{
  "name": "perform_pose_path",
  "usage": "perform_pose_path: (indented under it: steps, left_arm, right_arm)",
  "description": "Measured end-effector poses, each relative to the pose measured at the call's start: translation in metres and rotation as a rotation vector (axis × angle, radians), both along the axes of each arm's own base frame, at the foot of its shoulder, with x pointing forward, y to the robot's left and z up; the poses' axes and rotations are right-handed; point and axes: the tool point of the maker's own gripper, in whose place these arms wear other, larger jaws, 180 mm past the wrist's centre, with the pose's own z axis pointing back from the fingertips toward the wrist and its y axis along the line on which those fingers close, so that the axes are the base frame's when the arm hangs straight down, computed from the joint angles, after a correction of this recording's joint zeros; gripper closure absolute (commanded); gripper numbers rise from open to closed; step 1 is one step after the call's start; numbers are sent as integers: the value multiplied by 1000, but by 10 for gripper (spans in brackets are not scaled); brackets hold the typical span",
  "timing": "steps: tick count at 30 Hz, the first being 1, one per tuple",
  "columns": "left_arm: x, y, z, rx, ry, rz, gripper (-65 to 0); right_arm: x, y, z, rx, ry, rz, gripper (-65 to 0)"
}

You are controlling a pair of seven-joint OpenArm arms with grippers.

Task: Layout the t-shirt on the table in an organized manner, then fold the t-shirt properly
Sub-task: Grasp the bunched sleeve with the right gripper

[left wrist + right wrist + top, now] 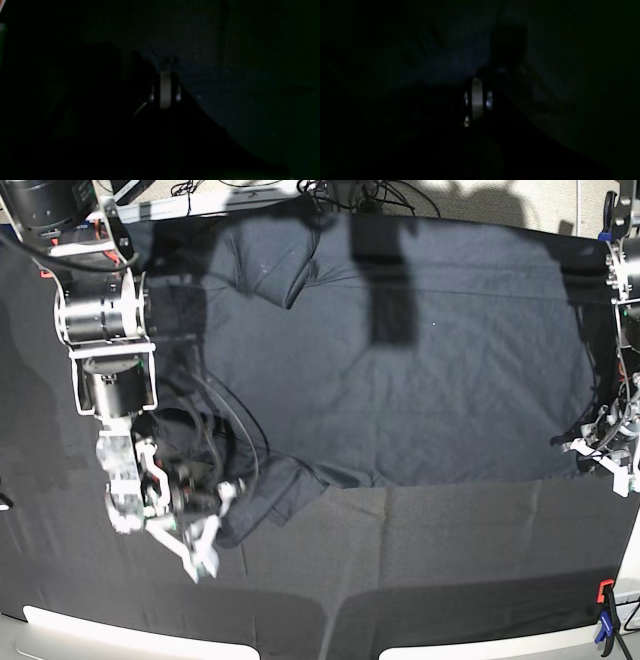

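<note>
The dark charcoal t-shirt (400,380) lies spread over the far half of the black table (420,570), with its near-left part bunched into folds. My right gripper (206,558), at the left of the base view, is shut at that bunched edge with nothing in its fingertips. At the shirt's right edge my left gripper (592,448) is shut on the fabric. Both wrist views are almost black. Each shows only closed fingers (167,62) (495,71) over dark cloth.
A blue and red clamp (603,620) holds the table's near-right corner, and another blue clamp (610,215) sits at the far right. Cables (340,192) lie beyond the far edge. The white rim (130,638) runs along the near side.
</note>
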Motion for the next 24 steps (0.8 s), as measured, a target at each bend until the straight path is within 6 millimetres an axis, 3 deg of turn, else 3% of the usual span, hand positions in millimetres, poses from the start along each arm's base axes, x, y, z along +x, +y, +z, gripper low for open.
perform_pose_path:
  steps: [4,6,9,11,14,15,24]
  left_arm:
    - [3,-3,8,16,-17,-22,0]
    - [1,-4,14,21,-47,-28,0]
    - [-10,-2,16,32,-72,-28,0]
    - [-16,-1,14,33,-73,-26,0]
    - [-18,0,14,33,-73,-22,0]
    - [-18,0,14,33,-73,-22,0]
    - [-22,0,11,33,-62,-22,0]
  right_arm:
    - [5,19,38,-3,-128,81,0]
    - [-5,25,42,-18,-152,102,0]
    - [-27,28,30,-41,-117,116,-13]
    - [-37,19,15,-79,-45,85,-126]
    - [-38,11,10,-70,-26,62,-336]
    - [-36,9,11,-49,-36,46,-365]
    - [-29,-51,-26,231,192,-333,-366]
